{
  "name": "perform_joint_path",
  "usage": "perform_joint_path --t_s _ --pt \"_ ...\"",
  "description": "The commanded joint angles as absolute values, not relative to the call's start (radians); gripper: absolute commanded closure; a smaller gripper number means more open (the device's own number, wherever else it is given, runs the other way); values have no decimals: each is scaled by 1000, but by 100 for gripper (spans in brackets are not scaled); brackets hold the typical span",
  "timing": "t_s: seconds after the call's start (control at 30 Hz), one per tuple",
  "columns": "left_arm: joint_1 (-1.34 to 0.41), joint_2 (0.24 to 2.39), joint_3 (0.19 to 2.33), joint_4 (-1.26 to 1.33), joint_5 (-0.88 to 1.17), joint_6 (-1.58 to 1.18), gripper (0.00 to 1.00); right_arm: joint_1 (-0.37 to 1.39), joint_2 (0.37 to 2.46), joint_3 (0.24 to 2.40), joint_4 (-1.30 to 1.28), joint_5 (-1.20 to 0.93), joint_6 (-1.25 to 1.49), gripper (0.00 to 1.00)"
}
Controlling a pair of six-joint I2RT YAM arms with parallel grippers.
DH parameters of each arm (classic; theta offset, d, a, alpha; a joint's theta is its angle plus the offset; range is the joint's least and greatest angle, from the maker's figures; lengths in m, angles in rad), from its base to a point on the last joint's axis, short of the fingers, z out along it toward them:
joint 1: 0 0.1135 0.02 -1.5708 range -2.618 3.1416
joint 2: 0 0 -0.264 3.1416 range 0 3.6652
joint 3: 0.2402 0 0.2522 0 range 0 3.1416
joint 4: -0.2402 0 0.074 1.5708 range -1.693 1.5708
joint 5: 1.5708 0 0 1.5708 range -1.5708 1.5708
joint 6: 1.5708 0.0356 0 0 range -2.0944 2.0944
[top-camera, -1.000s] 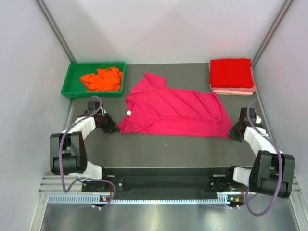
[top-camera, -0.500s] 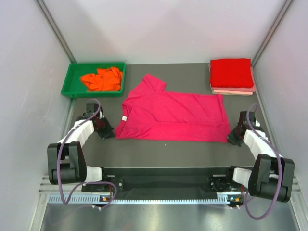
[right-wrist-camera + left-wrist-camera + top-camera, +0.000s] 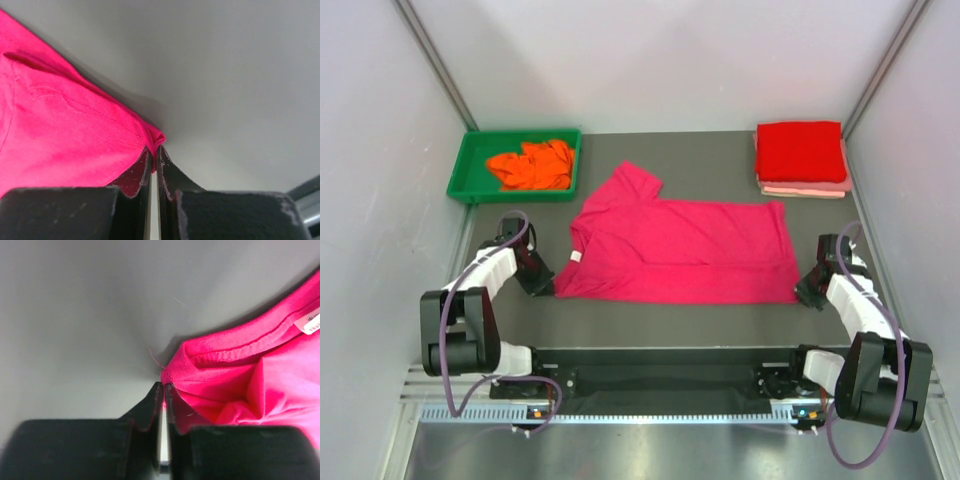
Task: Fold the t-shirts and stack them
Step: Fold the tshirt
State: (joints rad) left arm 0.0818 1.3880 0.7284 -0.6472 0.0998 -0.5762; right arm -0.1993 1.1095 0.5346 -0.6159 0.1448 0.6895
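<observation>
We are looking down on a dark grey table where the magenta-pink t-shirt is lying folded lengthwise in the middle, its length running left to right. The collar end is pointing left, and one short sleeve is sticking out toward the far side. A small white label is showing at the neck.

The left gripper is sitting low at the shirt's near left corner. In its wrist view the two black fingers are all but together, leaving only a thin slit, and they are pinching the ribbed edge by the collar at their tips. The right gripper is sitting low at the near right corner. Its fingers are pressing together on the hem corner, which is bunching into a small point at the tips.

At the far right corner the red t-shirt is lying folded square on top of the folded pale pink t-shirt. At the far left the orange t-shirt is lying crumpled inside the green tray, well apart from both arms.
</observation>
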Motion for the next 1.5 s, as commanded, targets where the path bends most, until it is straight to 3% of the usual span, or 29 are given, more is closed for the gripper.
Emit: perform_joint_path --t_s 0.0,0.27,0.47,0.53,0.6,0.73,0.87,1.13,1.47 --pt "83 1390 785 -680 112 -563 87 -202 1112 545 -657 241 719 96" --pt "84 1336 997 -776 -8 -440 65 -201 1014 641 -729 173 658 67" --pt "81 1377 1042 -686 380 -339 60 -181 971 771 -723 5 552 61" --pt "81 1443 1034 -666 461 -339 61 -152 954 787 -597 -139 549 62" --pt "78 1483 1034 -629 511 -333 62 -31 942 792 -438 -140 580 61" --pt "46 1574 1104 -568 526 -334 61 254 1112 898 -236 -133 526 53" --pt "-36 1661 1205 -506 488 -336 62 466 1487 1093 -183 -178 425 53" --pt "-126 1891 1417 -548 345 -262 65 592 1913 1503 -216 -310 233 59" --pt "-166 1974 1479 -572 252 -215 65 655 2140 1624 -210 -408 229 57"
